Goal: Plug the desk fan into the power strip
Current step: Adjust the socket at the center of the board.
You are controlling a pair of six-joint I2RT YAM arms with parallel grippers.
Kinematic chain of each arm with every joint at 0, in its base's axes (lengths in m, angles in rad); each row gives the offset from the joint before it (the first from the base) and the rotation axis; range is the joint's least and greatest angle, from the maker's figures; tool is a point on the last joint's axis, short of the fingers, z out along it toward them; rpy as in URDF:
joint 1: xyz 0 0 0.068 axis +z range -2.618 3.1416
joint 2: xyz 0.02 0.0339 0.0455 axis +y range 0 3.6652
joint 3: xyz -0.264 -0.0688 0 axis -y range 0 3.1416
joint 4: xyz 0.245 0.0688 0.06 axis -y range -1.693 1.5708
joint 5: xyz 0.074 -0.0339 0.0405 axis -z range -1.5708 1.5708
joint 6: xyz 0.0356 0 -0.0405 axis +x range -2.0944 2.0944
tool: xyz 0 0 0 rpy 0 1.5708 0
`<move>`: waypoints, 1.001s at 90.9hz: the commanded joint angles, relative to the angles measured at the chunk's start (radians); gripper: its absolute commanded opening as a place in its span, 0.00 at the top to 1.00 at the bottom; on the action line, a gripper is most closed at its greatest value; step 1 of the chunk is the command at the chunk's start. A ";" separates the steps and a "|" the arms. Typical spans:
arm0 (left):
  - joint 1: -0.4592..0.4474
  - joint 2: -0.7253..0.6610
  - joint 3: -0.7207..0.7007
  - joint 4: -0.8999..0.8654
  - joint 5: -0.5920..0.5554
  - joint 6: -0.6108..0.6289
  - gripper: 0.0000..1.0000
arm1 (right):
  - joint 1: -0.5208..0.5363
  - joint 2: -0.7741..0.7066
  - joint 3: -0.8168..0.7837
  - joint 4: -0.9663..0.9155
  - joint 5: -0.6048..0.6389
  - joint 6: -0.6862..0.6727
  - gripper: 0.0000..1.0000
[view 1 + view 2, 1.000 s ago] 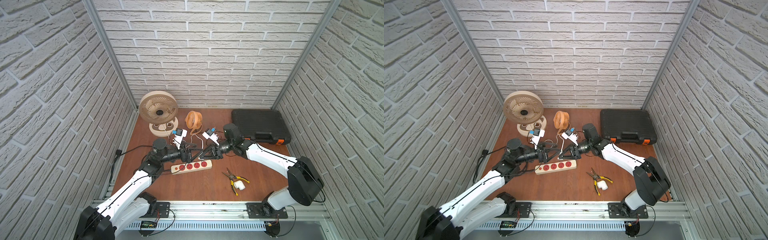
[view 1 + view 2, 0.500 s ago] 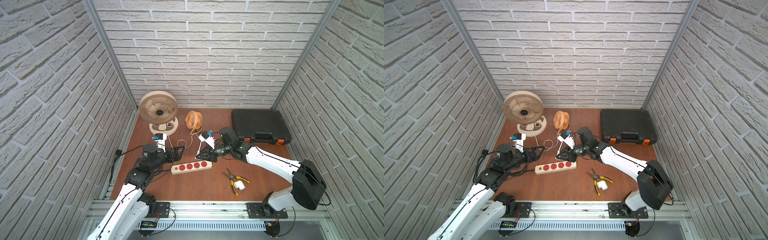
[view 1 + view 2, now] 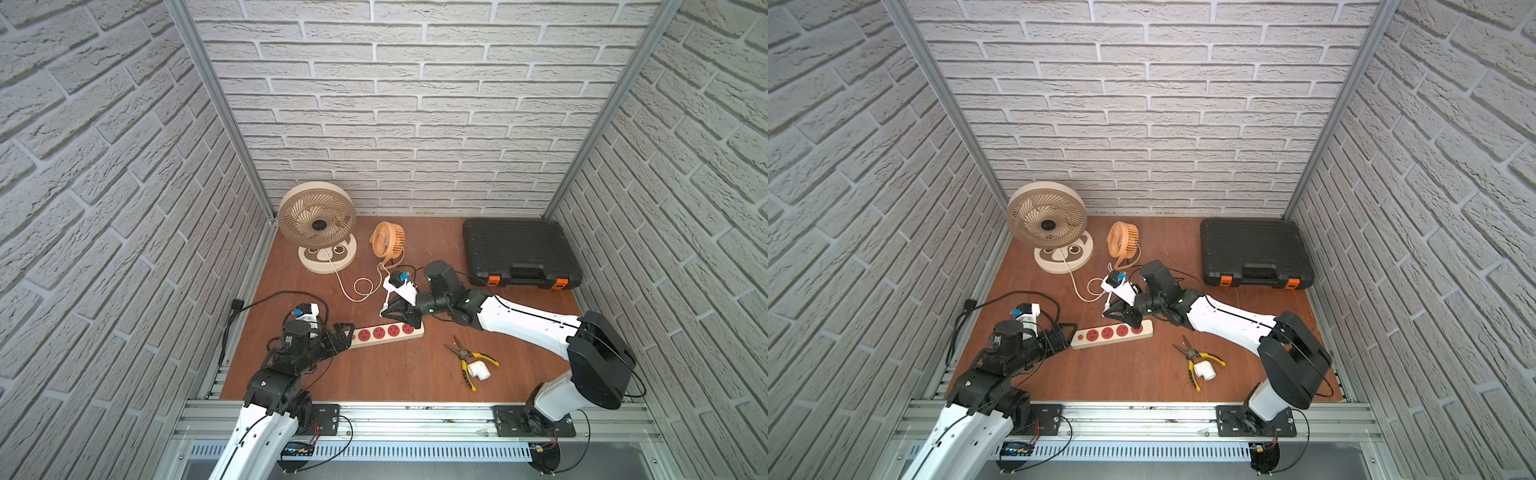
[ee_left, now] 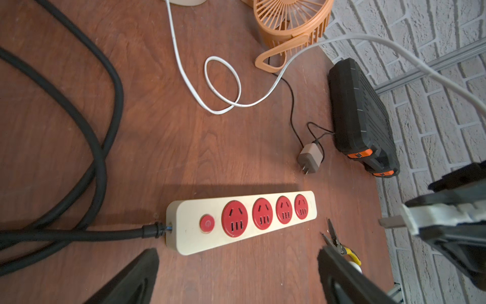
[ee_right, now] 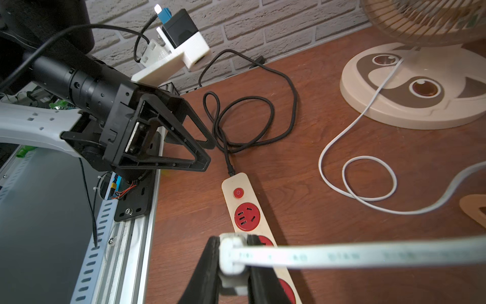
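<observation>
My right jaws are closed tight on the desk fan's white plug (image 5: 232, 259). It hangs in the air over about the middle of the power strip (image 3: 386, 332). In the left wrist view the plug's metal prongs (image 4: 389, 222) are bare and all four red sockets are empty, so the plug is not in yet.

The power strip lies flat on the counter (image 3: 395, 382) between my two arms. Its black cord (image 4: 79, 233) loops off from the button end toward my left side. The white cord (image 3: 360, 286) runs from the plug across the counter in a loop to the base of the desk fan (image 3: 318, 226), which stands upright in the back left corner.

My left jaws are wide open and empty, hovering low just beside the button end of the strip. In the right wrist view they look clear of it. In both top views one finger overlaps the strip's end, so I cannot tell whether it touches.

A small orange fan (image 3: 388, 241) stands near the big one, and a thin black lead runs from it to a grey adapter (image 4: 310, 158) lying loose behind the strip. A closed black case (image 3: 519, 253) sits at the back right. Yellow-handled pliers (image 3: 471, 361) lie near the front right with a white pipe elbow (image 3: 478, 370) resting on them.
</observation>
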 commanded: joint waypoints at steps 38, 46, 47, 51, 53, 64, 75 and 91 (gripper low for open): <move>0.067 -0.088 -0.112 0.000 0.039 -0.056 0.17 | 0.098 0.224 0.115 0.044 -0.001 -0.203 0.97; 0.090 -0.081 -0.113 0.009 0.055 -0.052 0.20 | 0.110 0.257 0.110 0.085 0.006 -0.195 0.97; 0.093 -0.080 -0.114 0.010 0.056 -0.051 0.20 | 0.112 0.261 0.109 0.090 0.008 -0.195 0.97; 0.105 -0.073 -0.116 0.019 0.064 -0.048 0.21 | 0.120 0.278 0.111 0.101 0.015 -0.198 0.97; 0.112 -0.068 -0.119 0.026 0.070 -0.047 0.22 | 0.123 0.286 0.114 0.101 0.018 -0.200 0.97; 0.153 -0.020 -0.139 0.087 0.127 -0.051 0.22 | 0.133 0.326 0.127 0.103 0.033 -0.206 0.97; 0.182 0.034 -0.159 0.141 0.165 -0.054 0.21 | 0.135 0.353 0.134 0.109 0.044 -0.213 0.97; 0.218 0.088 -0.184 0.217 0.199 -0.062 0.20 | 0.133 0.380 0.156 0.108 0.054 -0.223 0.97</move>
